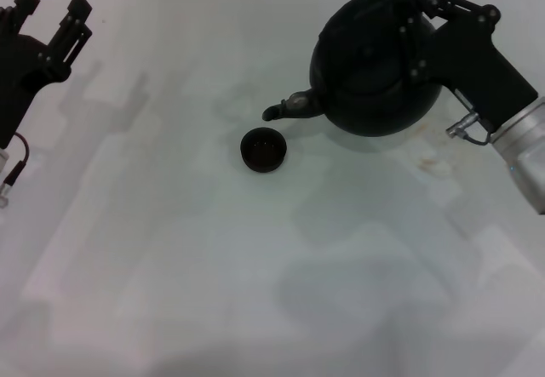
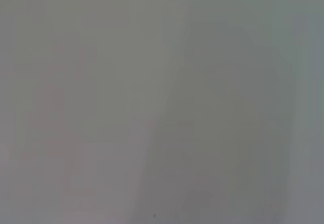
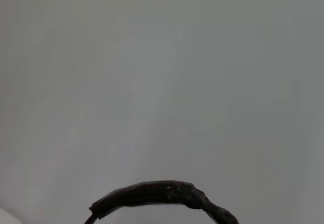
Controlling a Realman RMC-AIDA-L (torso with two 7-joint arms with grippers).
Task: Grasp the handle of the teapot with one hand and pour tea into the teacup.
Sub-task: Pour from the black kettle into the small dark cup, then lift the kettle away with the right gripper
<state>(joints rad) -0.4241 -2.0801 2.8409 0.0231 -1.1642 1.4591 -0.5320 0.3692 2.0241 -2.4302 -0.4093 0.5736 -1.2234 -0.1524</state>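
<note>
Pale white tabletop [image 1: 170, 249], small dark teacup [image 1: 263, 150] resting directly on it

The right gripper [image 1: 423, 21] is holding the teapot [image 1: 375, 66] by its handle [image 1: 415, 32]. The spout is pointing toward 9 o'clock. The teacup [image 1: 263, 150] is sitting on the table [image 1: 170, 249], just below the spout. The left gripper [image 1: 53, 15] is waiting, fingers apart, far off at 9 o'clock.
</note>
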